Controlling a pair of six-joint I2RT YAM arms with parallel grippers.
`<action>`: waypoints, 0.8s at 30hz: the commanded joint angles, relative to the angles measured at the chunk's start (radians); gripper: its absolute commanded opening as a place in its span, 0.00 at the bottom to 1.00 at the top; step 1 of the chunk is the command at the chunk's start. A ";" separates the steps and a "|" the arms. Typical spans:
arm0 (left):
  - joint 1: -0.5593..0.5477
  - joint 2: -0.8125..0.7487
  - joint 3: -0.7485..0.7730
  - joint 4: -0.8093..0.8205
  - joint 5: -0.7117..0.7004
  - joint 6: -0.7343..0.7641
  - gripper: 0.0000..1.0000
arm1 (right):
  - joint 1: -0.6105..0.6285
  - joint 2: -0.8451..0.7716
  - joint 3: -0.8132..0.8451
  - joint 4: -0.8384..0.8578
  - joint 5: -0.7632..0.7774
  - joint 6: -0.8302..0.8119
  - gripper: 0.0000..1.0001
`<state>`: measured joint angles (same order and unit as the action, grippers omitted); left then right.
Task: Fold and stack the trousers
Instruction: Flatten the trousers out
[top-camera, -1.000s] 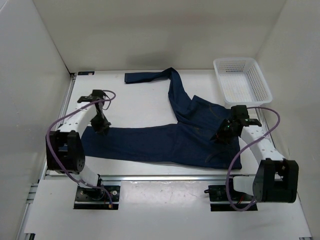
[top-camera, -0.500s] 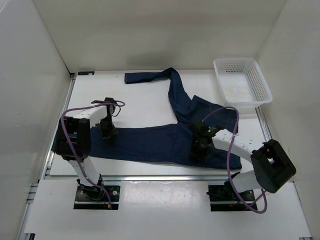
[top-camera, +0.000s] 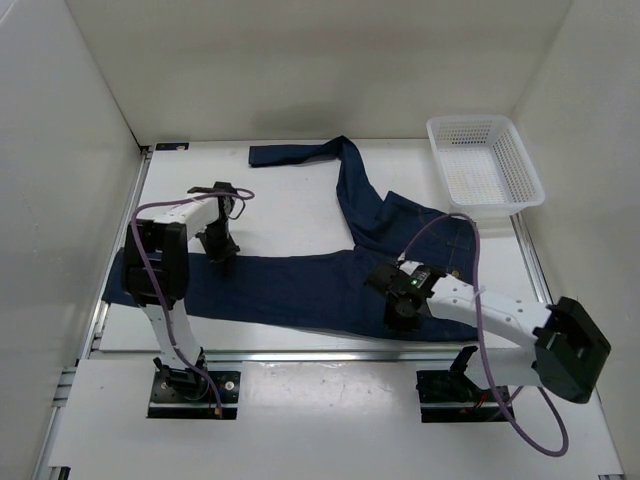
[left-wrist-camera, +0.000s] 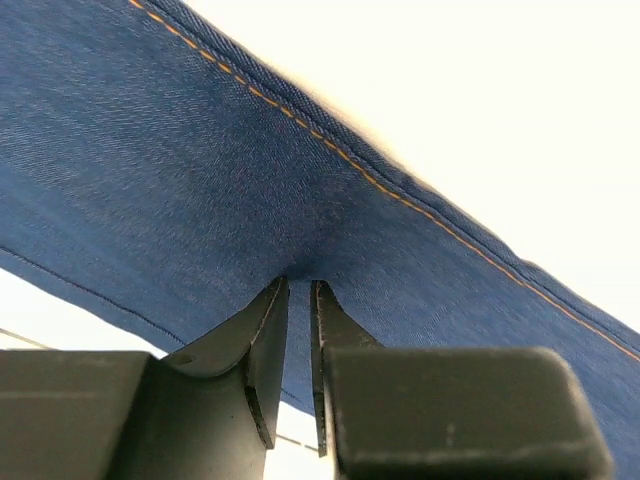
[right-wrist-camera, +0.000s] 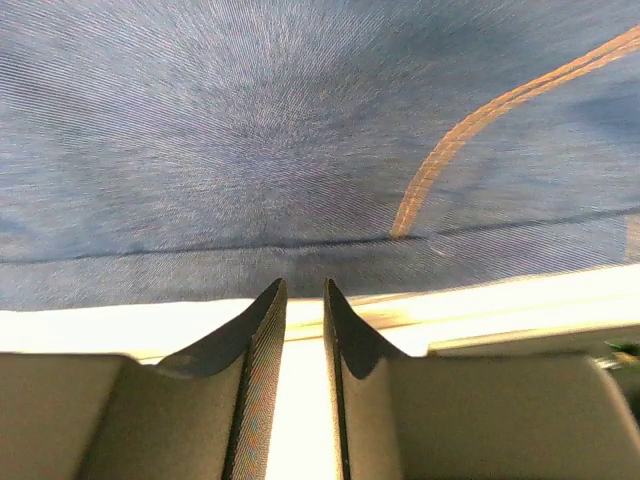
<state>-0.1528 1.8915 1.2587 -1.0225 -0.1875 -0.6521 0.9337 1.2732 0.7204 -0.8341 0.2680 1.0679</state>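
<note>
Your left gripper (top-camera: 218, 247) is down on the far edge of one leg of the trousers (top-camera: 300, 285). Its fingers (left-wrist-camera: 262, 340) are almost together but not closed on the denim, and the cloth puckers into a dark crease right at the tips. Just beyond those tips a line of tan stitching (left-wrist-camera: 400, 185) runs slantwise along the leg's edge, with bare table (top-camera: 290, 205) past it. From this gripper the leg stretches both ways along the near side, its end reaching out past the arm on the left.

Your right gripper (top-camera: 405, 312) sits low at the near edge of the seat end. Its fingers (right-wrist-camera: 262, 340) stand close with only a thin slit, and white table shows through it. The hem lies just at the tips; you cannot tell whether they have caught it. Ahead of them the denim fills the view, crossed by a curved tan seam (right-wrist-camera: 450, 150). The other leg runs away from this gripper to the far side and bends left. A white basket (top-camera: 485, 160) stands well beyond it, to its right.
</note>
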 joint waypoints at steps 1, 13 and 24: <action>-0.005 -0.120 0.079 -0.036 -0.027 0.009 0.27 | 0.004 -0.095 0.147 -0.105 0.178 -0.011 0.26; -0.131 -0.147 0.281 -0.120 0.032 0.052 0.36 | -0.475 0.489 0.897 0.060 -0.027 -0.502 0.50; -0.160 -0.220 0.251 -0.149 0.054 0.080 0.52 | -0.506 0.911 1.107 0.059 -0.076 -0.462 0.58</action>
<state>-0.3054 1.7611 1.5009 -1.1538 -0.1398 -0.5915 0.4072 2.1967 1.8156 -0.7570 0.1974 0.6205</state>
